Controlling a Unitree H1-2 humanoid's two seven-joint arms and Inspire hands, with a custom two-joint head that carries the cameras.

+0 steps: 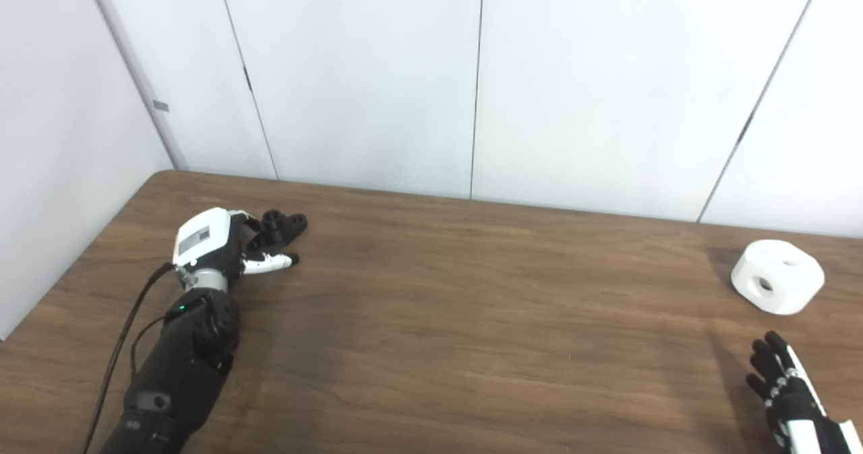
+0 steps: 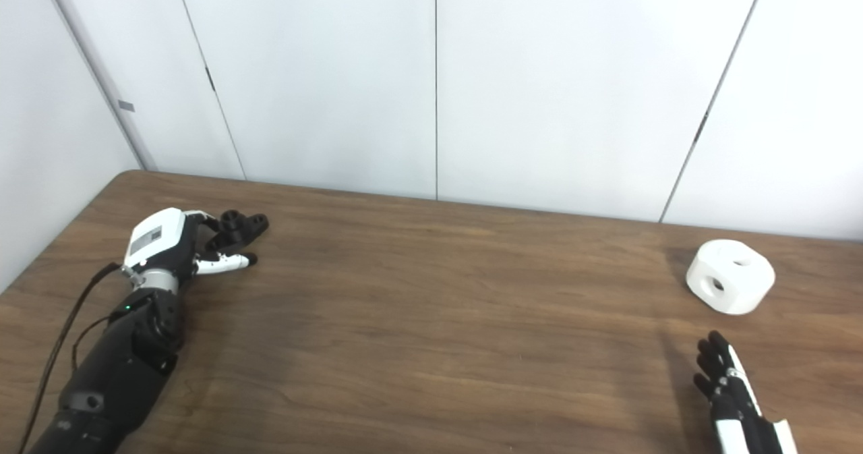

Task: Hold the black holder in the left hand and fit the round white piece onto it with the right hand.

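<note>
White, round and drilled with holes, the plastic piece point(image 1: 777, 276) lies on the brown wooden bench point(image 1: 472, 319) just beyond the right hand point(image 1: 785, 390), empty with fingers spread. Far across, the left hand point(image 1: 222, 241) is open at the small black holder point(image 1: 280, 226).

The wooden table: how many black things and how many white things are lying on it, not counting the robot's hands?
Black: 1, the small black plastic holder at the left hand.
White: 1, the round white plastic piece with holes, apart from the right hand.
Total: 2 things on the brown wooden table.
</note>
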